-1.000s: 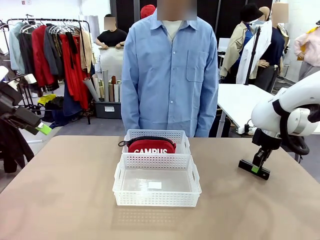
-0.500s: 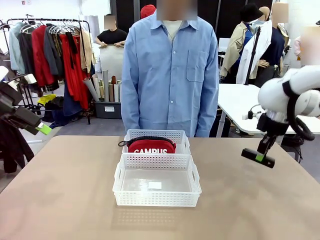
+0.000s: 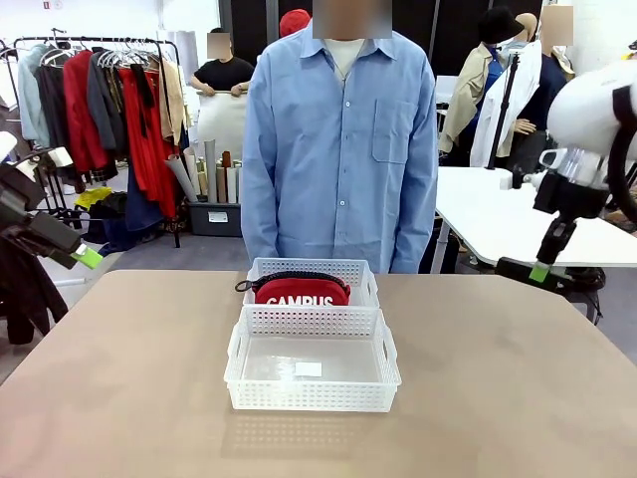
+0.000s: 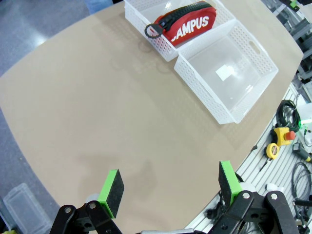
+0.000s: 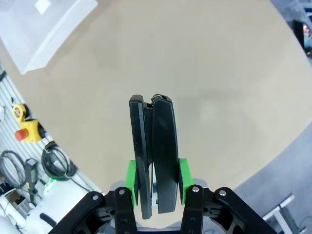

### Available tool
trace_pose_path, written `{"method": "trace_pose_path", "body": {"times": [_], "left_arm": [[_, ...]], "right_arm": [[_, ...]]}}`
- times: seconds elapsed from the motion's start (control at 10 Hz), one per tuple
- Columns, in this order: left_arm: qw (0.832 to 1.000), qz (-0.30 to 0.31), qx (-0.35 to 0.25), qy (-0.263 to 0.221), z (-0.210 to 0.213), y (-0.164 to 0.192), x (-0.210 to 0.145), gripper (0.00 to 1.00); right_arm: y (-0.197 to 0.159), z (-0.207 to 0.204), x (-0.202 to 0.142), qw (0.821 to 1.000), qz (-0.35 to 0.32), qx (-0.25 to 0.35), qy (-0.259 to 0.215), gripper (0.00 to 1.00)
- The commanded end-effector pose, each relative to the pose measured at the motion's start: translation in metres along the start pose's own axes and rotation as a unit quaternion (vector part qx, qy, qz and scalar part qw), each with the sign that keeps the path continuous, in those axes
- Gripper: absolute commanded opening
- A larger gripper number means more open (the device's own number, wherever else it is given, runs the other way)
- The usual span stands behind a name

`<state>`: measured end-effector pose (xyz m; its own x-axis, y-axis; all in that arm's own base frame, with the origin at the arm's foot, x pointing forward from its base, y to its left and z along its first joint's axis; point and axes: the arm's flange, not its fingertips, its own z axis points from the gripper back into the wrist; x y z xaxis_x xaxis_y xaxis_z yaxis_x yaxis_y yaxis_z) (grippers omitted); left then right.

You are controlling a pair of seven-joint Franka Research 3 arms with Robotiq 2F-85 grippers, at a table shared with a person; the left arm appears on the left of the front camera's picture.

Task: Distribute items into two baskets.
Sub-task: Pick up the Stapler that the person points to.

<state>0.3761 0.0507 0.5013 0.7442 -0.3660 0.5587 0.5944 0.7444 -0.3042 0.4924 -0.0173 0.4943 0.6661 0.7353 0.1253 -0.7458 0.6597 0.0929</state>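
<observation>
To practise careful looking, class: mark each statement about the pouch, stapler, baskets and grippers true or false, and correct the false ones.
1. The pouch lies in the far basket. True.
2. The stapler lies in the near basket. False: the right gripper holds it up, off the table.
3. The left gripper is open. True.
4. The baskets stand at opposite table ends. False: they stand together mid-table, one behind the other.
</observation>
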Motion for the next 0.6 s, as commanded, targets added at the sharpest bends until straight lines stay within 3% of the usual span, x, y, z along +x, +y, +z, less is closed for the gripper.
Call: {"method": "trace_pose_path", "body": {"times": [0.0,0.4,0.5], "left_arm": [[1.0,0.002,0.0,0.004,0.002,0.0,0.001,1.0],[1.0,0.002,0.0,0.004,0.002,0.0,0.001,1.0],[1.0,0.002,0.0,0.004,0.002,0.0,0.001,1.0]], "right_arm": [[0.013,0.021,-0.005,1.0,0.027,-0.007,-0.002,0.01],[0.034,0.039,-0.013,0.998,0.052,-0.024,-0.022,0.01],[0.032,0.039,-0.002,0.999,0.028,-0.018,-0.017,0.01]]}}
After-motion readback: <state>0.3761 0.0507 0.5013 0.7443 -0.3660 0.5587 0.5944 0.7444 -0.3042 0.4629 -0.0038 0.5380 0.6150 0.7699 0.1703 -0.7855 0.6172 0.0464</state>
